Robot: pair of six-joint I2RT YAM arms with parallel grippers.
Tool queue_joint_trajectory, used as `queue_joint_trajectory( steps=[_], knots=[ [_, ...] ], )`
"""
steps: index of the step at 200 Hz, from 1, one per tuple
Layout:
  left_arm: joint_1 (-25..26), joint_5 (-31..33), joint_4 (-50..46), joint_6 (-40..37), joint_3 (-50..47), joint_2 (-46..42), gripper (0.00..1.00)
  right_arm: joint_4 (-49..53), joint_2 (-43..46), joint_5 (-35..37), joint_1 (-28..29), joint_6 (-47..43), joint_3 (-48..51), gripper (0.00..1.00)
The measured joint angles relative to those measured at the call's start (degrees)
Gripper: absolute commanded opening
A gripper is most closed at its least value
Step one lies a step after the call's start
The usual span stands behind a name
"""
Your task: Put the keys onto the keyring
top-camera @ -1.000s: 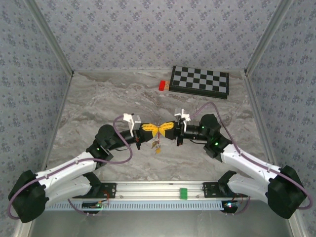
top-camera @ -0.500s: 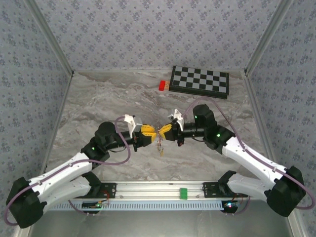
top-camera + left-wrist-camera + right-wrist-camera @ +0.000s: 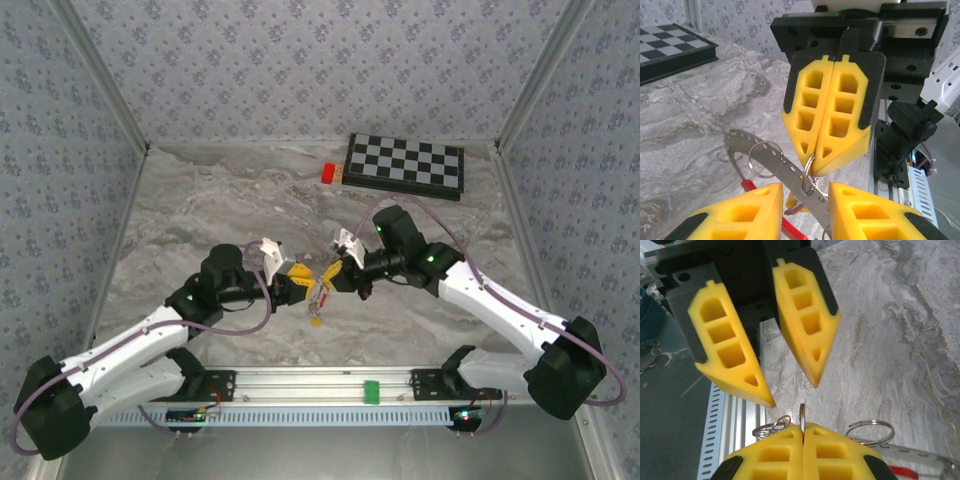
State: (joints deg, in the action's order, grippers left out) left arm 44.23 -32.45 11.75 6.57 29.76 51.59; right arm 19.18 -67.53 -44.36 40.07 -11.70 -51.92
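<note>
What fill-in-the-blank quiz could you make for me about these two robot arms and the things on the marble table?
1. The right gripper has its yellow fingers ___ on a small silver metal ring.
2. The left gripper has its yellow fingers ___, with a clear gap between them.
3. In the top view, the small red rectangular block lies just ___ of the black-and-white chequered board.
Missing words: shut; open; left.

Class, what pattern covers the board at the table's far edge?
The board has black-and-white checks; top view shows it best.
</note>
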Motion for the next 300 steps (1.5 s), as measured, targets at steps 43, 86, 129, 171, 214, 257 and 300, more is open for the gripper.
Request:
queue_joint_trajectory(
  steps=[43,86,129,171,214,257,300],
  knots=[
    [0.00,-1.33,0.42,-0.09,0.00,2.27,0.28,0.13,0.00,-0.66,0.66,-0.02,0.00,0.00],
    [0.02,-3.19,1.95,0.20,0.22,4.04,0.24,0.13,0.00,-0.87,0.85,-0.02,0.00,0.00],
    [0.00,-4.61,2.97,0.57,0.22,4.46,0.20,0.11,0.00,-1.11,0.85,-0.02,0.00,0.00],
    [0.00,-6.19,3.45,1.64,0.22,4.57,0.00,-0.04,0.00,-1.53,0.83,-0.07,0.00,0.00],
    [-0.11,-6.93,3.96,2.10,0.22,5.22,0.00,0.39,0.04,-1.11,0.79,-0.35,0.04,0.23],
    [0.02,-5.68,10.45,4.66,-0.17,5.42,0.00,-5.64,4.20,0.72,0.37,2.82,3.72,0.37],
    [0.02,-2.86,19.76,8.96,-2.69,5.40,0.00,-16.59,14.29,5.90,-2.19,9.64,13.53,0.38]
  ],
)
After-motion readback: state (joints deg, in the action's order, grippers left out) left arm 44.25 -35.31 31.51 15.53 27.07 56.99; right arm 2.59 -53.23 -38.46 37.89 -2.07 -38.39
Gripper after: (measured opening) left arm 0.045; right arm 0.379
